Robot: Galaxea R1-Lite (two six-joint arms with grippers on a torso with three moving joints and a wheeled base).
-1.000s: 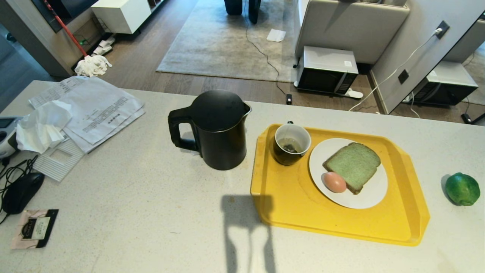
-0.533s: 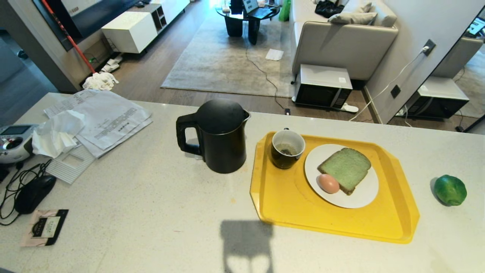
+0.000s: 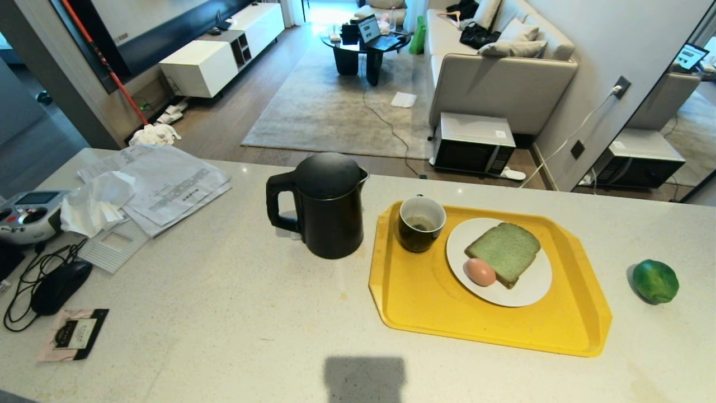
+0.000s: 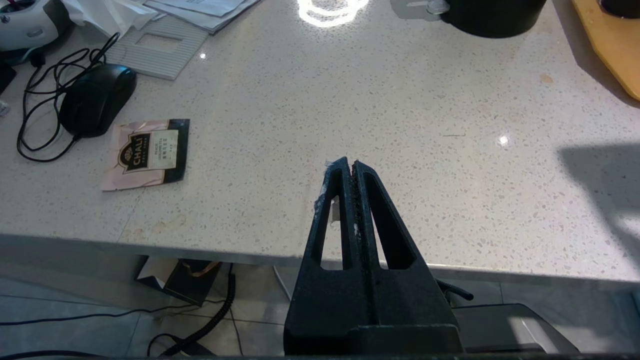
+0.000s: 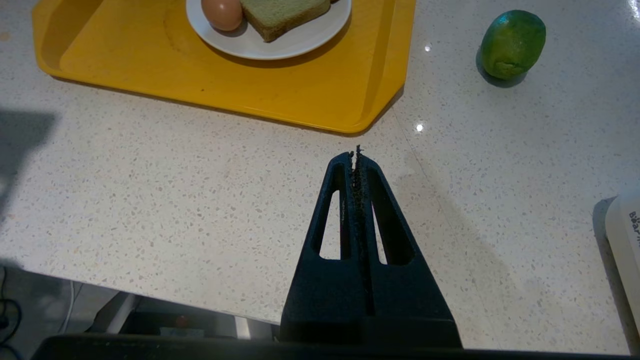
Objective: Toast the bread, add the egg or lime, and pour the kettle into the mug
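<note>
The black kettle (image 3: 327,206) stands mid-counter, handle to the left. Right of it a yellow tray (image 3: 430,302) carries the black mug (image 3: 421,223) and a white plate (image 3: 531,288). On the plate lie the greenish bread (image 3: 503,252) and the egg (image 3: 480,272), touching. The lime (image 3: 655,281) rests on the counter right of the tray. Neither arm shows in the head view. My left gripper (image 4: 352,164) is shut and empty over the counter's near edge. My right gripper (image 5: 356,154) is shut and empty, short of the tray's near corner (image 5: 350,120), with the lime (image 5: 512,44) beyond.
Papers (image 3: 162,184), a tissue (image 3: 92,204), a controller (image 3: 25,215), a black mouse (image 3: 59,285) with its cable and a tea sachet (image 3: 72,334) crowd the counter's left end. A white appliance (image 5: 625,245) edges in beside the right gripper. Beyond the counter lie a microwave (image 3: 472,143) and sofa.
The whole head view has tilted upward, showing more of the room and less of the near counter. The things on the counter have kept their places.
</note>
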